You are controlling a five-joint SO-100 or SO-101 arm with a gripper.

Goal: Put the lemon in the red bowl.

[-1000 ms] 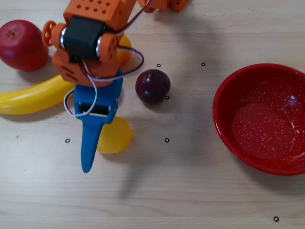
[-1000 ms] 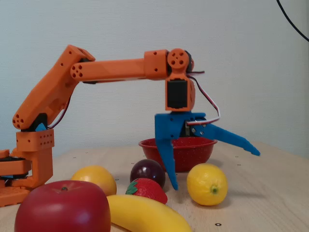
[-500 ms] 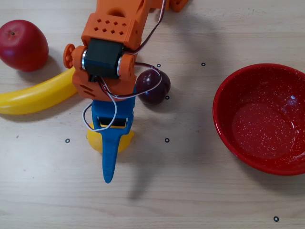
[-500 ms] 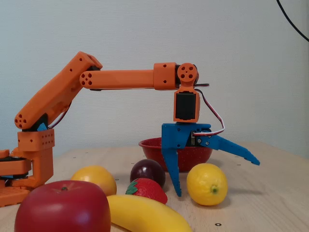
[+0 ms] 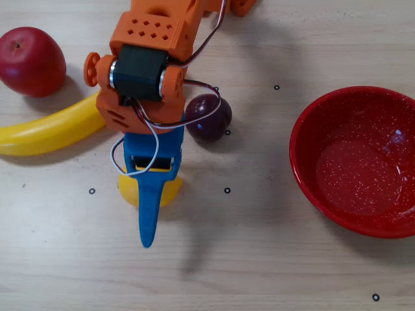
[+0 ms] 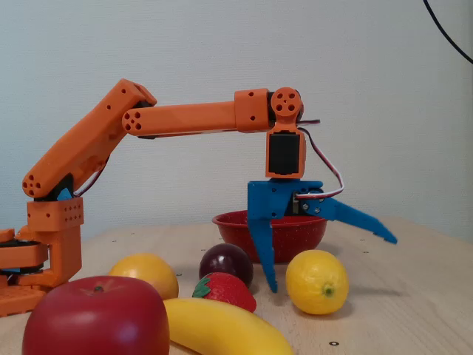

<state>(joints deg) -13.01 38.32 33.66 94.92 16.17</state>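
Hovering over the lemon (image 6: pixel 317 282), the gripper (image 6: pixel 325 262) is spread wide, one finger just beside the fruit. Lemon sits mid-table; the bowl (image 5: pixel 305 168) lies at the table's right edge in the overhead view.

Sitting on the counter (image 5: pixel 292 272) are one lemon (image 6: pixel 317 282), one red bowl (image 5: pixel 355 161), one apple (image 5: pixel 31 61), one banana (image 5: pixel 45 129), one plum (image 5: pixel 210 118), one strawberry (image 6: pixel 225 291) and one orange (image 6: pixel 145 273).
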